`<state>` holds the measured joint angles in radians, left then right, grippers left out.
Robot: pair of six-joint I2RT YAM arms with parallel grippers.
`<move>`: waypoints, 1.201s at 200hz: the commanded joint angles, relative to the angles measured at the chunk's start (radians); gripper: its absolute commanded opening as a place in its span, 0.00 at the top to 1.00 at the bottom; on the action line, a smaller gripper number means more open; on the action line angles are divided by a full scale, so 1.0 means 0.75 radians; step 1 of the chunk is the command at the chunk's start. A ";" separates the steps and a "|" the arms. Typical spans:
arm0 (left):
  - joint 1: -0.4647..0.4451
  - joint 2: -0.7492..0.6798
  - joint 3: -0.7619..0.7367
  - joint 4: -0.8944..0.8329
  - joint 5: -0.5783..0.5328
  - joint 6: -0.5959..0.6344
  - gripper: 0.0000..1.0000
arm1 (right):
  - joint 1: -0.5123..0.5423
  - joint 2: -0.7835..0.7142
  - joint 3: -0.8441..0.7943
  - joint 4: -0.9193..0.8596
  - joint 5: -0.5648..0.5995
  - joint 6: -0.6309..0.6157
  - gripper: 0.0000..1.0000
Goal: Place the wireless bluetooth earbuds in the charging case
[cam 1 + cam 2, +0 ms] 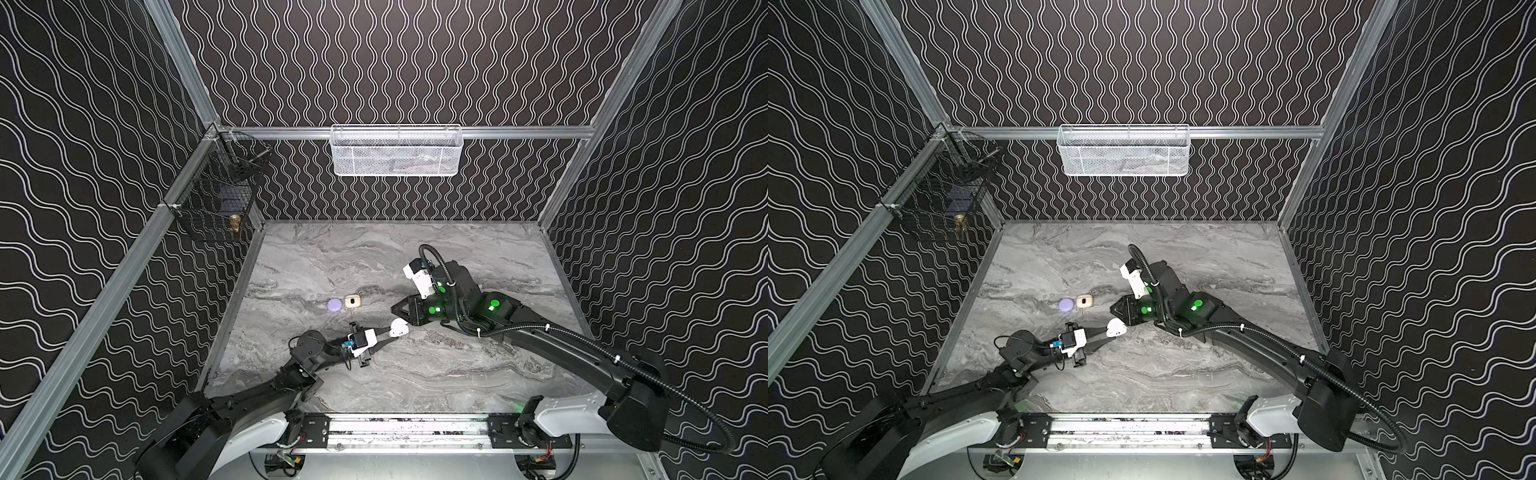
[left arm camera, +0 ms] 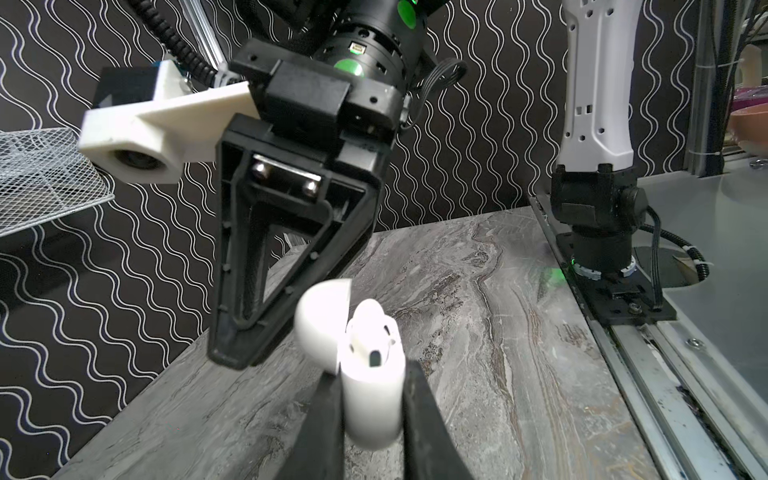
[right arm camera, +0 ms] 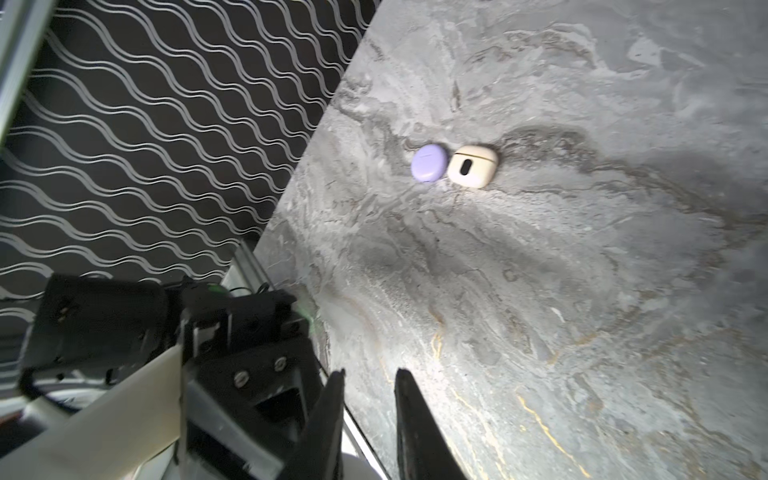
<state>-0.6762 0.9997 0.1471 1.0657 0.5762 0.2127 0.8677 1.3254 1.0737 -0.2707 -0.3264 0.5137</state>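
1. Near edge: a metal rail runs along the near edge of the surface and carries both arm bases.
2. Surface: flat, rectangular, with a grey marble pattern, bordered by an aluminium frame.
3. Left gripper: clamped on the white charging case near the centre of the surface, with one finger against each side of the case body. The case is held clear of the surface.
4. White charging case: glossy and rounded, held upright, with its lid hinged open. One white earbud is seated in it, rounded head up and stem down in the socket.
5. Right gripper: just beyond the open lid, with its jaws a narrow gap apart and empty.
6. Farther back and left of centre, the lavender case and the cream case lie on the surface. Their lids are shut and their sides touch. The cream case shows a dark oval mark.
7. Room: black walls with white wavy lines enclose three sides. A white mesh basket hangs on the far wall. A black wire basket hangs at the far left corner.
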 commanded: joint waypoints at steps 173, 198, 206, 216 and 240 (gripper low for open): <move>0.091 0.676 0.752 -0.925 -0.271 -0.677 1.00 | 0.006 -0.692 -0.317 -0.176 1.364 0.311 0.00; 0.097 0.795 0.844 -1.062 -0.337 -0.726 1.00 | 0.005 -0.646 -0.357 0.009 1.480 0.084 0.00; 0.096 0.836 0.874 -1.100 -0.336 -0.730 1.00 | 0.003 -0.612 -0.364 0.053 1.518 0.026 0.00; 0.096 0.889 0.912 -1.140 -0.334 -0.729 1.00 | -0.001 -0.563 -0.367 0.097 1.583 -0.033 0.01; 0.097 1.000 0.978 -1.210 -0.317 -0.750 1.00 | -0.049 -0.485 -0.426 0.308 1.627 -0.256 0.01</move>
<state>-0.6041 1.6939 0.8398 0.2581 0.3447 -0.3134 0.8604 0.9272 0.7876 -0.2398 0.7879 0.5213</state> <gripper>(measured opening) 0.187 0.994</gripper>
